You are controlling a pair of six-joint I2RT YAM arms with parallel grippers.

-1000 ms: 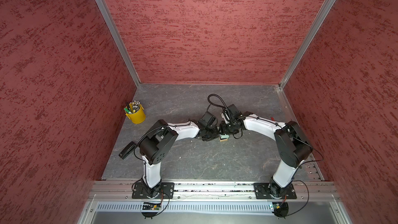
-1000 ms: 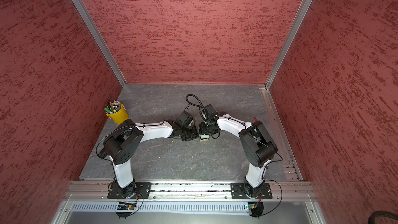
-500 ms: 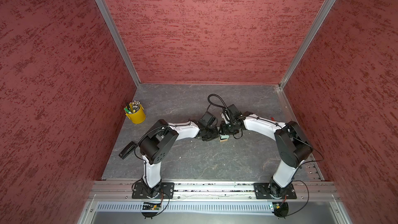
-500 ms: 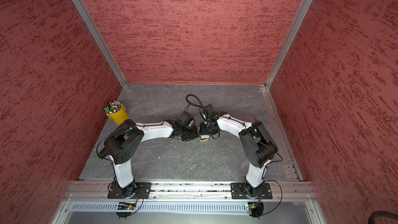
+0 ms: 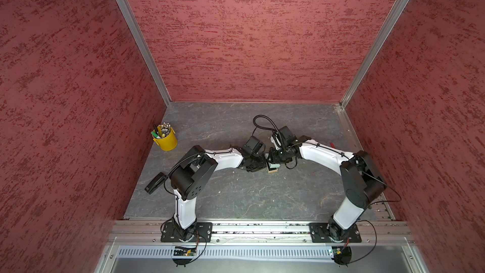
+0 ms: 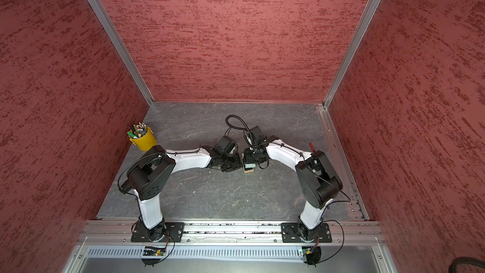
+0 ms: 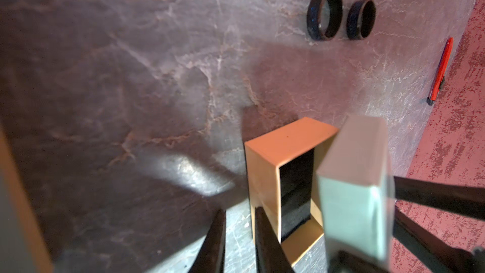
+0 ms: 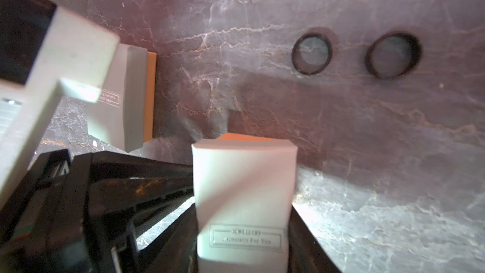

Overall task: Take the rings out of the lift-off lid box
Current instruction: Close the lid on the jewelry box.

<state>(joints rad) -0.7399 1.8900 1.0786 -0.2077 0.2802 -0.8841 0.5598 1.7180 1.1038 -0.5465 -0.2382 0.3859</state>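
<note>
Two black rings [image 7: 325, 15] [image 7: 360, 19] lie on the table beyond the box, and the right wrist view also shows both rings [image 8: 311, 54] [image 8: 393, 55]. The lift-off lid box stands open as a tan base [image 7: 265, 169] with dark foam inside; I cannot tell whether anything lies in it. My right gripper [image 8: 242, 214] is shut on its mint-green lid [image 8: 244, 179], held just off the base. My left gripper [image 7: 239, 211] stands slightly open with nothing between its fingers, one finger [image 7: 267, 237] against the base's outer wall. In both top views the grippers meet over the box [image 5: 272, 168] [image 6: 248, 168].
A second mint-green box [image 8: 126, 95] lies flat with its lid on near the left arm. A yellow cup of pens [image 5: 165, 140] stands at the far left, a black stapler-like tool [image 5: 155, 186] near the left wall, and a red cutter [image 7: 442, 70] by the right wall.
The right jaws have drawn slightly closer on the lid. Only the right arm has visibly moved in the top views.
</note>
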